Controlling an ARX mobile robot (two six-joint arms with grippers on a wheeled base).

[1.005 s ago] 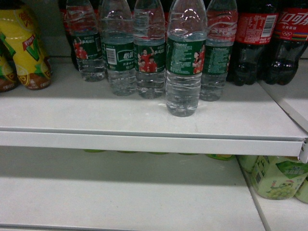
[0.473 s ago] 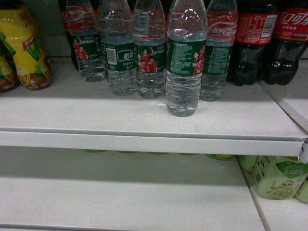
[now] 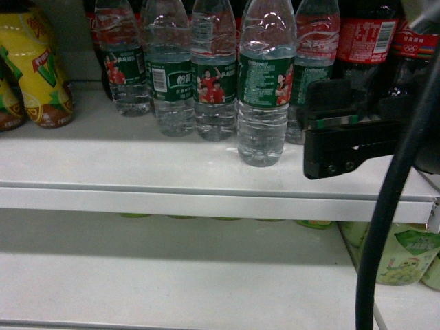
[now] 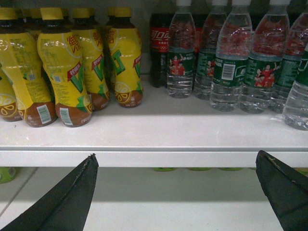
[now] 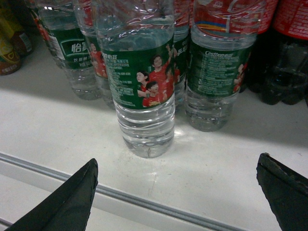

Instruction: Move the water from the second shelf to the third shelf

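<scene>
Several water bottles with green labels stand in a row on the upper white shelf (image 3: 137, 168). One water bottle (image 3: 262, 103) stands in front of the row, close to the shelf edge; the right wrist view shows it (image 5: 142, 82) ahead and left of centre. My right gripper (image 3: 323, 130) hangs just right of this bottle, apart from it. It is open (image 5: 178, 161), with nothing between the fingers. In the left wrist view, my left gripper (image 4: 176, 155) is open and empty before the shelf edge, with the water bottles (image 4: 226, 72) at the upper right. The head view does not show the left gripper.
Yellow tea bottles (image 3: 34, 69) fill the left of the upper shelf, and dark cola bottles (image 3: 364, 55) stand at the right. On the lower shelf (image 3: 172, 275) pale green bottles (image 3: 395, 254) stand at the right. A black cable (image 3: 385, 227) hangs across the right side.
My right gripper and its black cable have come into the head view from the right, beside the front water bottle. The bottles have not moved.
</scene>
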